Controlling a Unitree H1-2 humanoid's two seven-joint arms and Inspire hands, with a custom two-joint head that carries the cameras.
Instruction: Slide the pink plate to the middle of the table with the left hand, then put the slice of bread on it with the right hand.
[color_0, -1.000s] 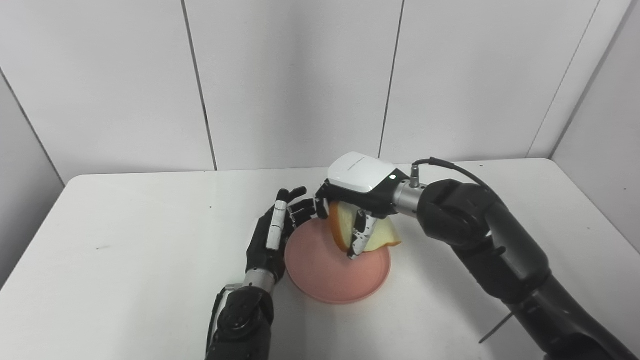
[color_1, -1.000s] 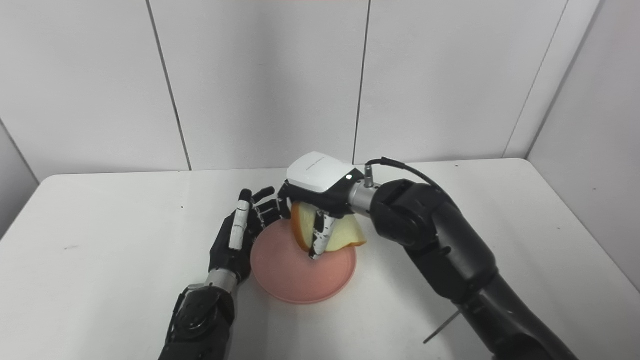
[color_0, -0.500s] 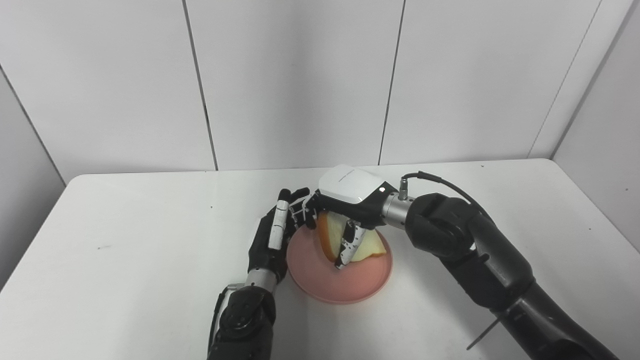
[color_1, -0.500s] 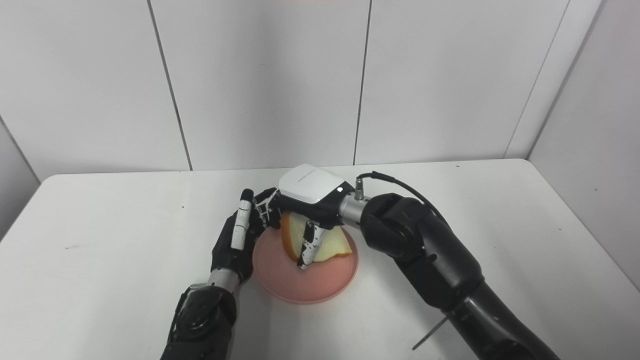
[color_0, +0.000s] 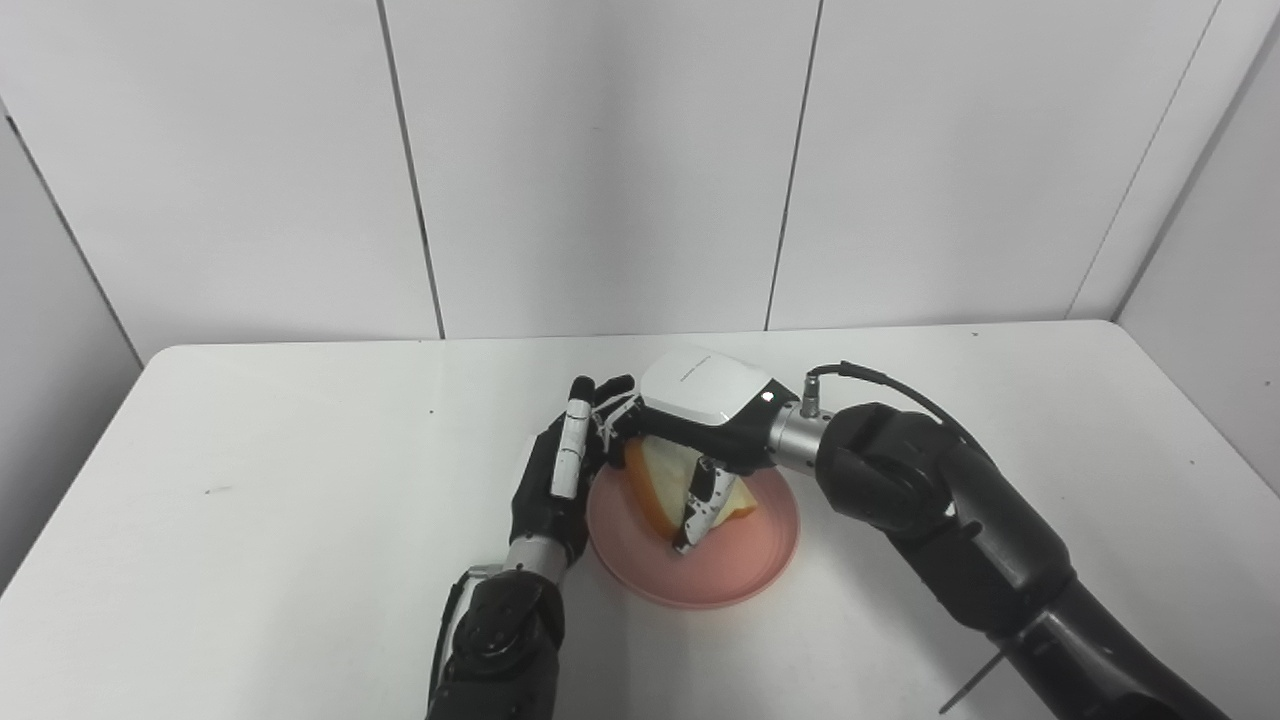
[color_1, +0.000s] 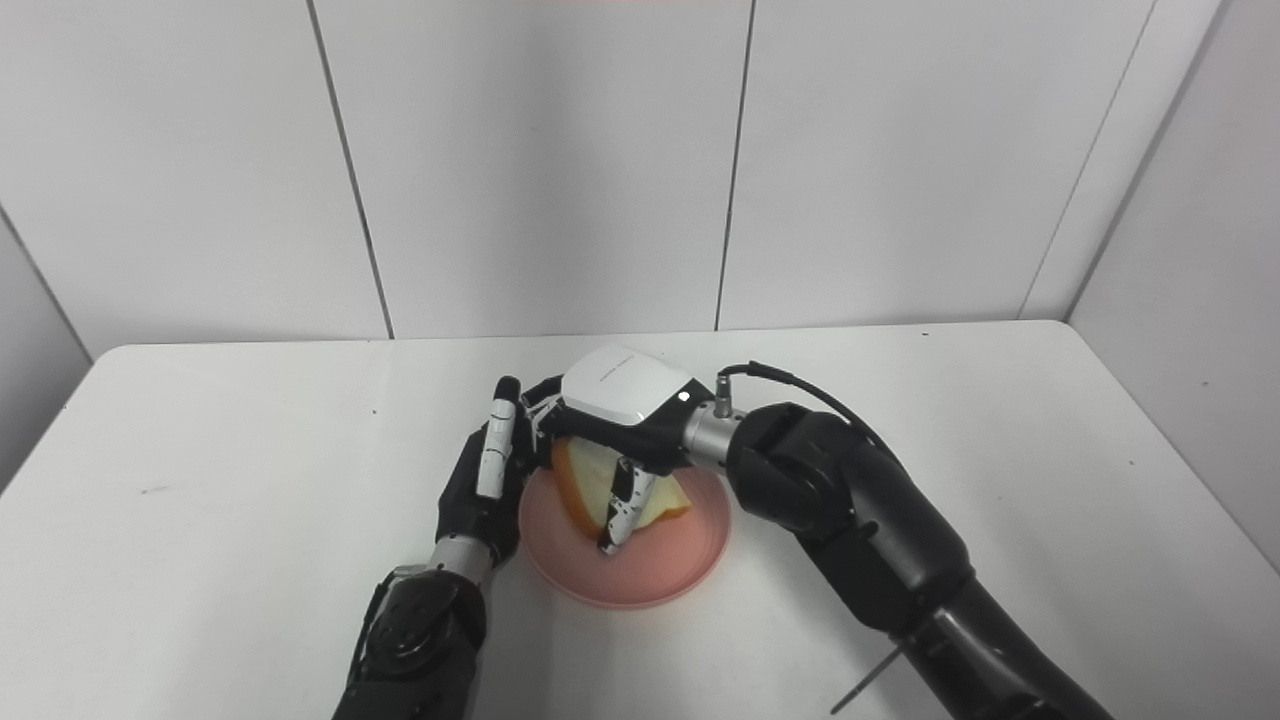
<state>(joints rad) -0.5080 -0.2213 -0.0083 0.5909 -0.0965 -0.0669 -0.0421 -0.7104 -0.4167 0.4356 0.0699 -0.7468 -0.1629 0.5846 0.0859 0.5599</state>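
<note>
- The right hand (color_0: 700, 420) is coming down and leftward over the plate (color_0: 745, 580), carrying the bread (color_0: 665, 480) with it.
- The bread is now sitting low over the plate's middle, no longer jutting past its right rim.
- The camera is shifting slightly.

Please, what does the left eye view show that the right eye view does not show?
Only the left eye view shows a longer stretch of the table along its left edge. Only the right eye view shows a longer stretch of its right edge and more of the right side wall. Both show the right hand holding the bread slice tilted over the pink plate, with the left hand open beside it.
</note>
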